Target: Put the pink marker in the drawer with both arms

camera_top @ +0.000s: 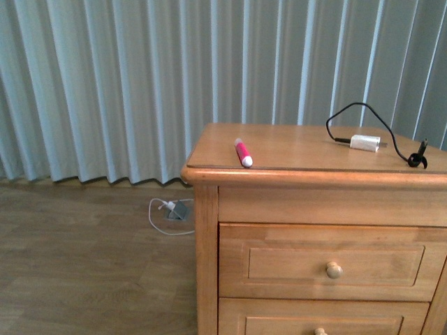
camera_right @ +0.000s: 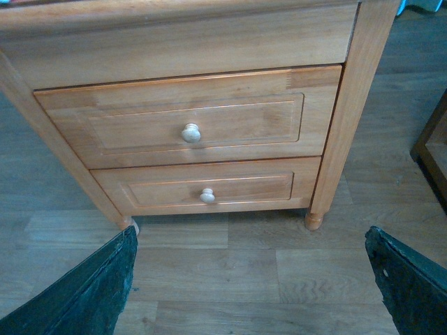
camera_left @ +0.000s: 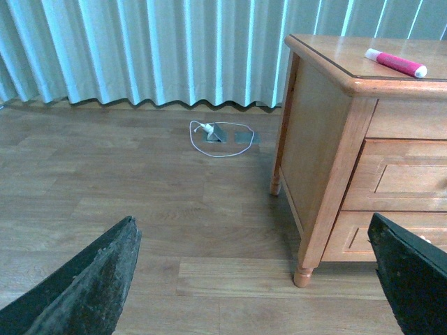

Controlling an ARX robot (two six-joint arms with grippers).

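black left end effector [camera_left: 251, 223], jaws wide

The drawer [camera_right: 265, 118] is shut, and bare floor [camera_right: 230, 279] lies before its front, so nothing blocks the knob [camera_right: 191, 132]. On the nightstand top [camera_top: 293, 143] the pink marker [camera_top: 243, 152] lies near the front left edge, clear all around; the charger plug [camera_top: 364, 142] and its looping cable [camera_top: 360, 104] sit well apart, toward the right.

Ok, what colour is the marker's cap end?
White, on the pink marker; front view shows it best.
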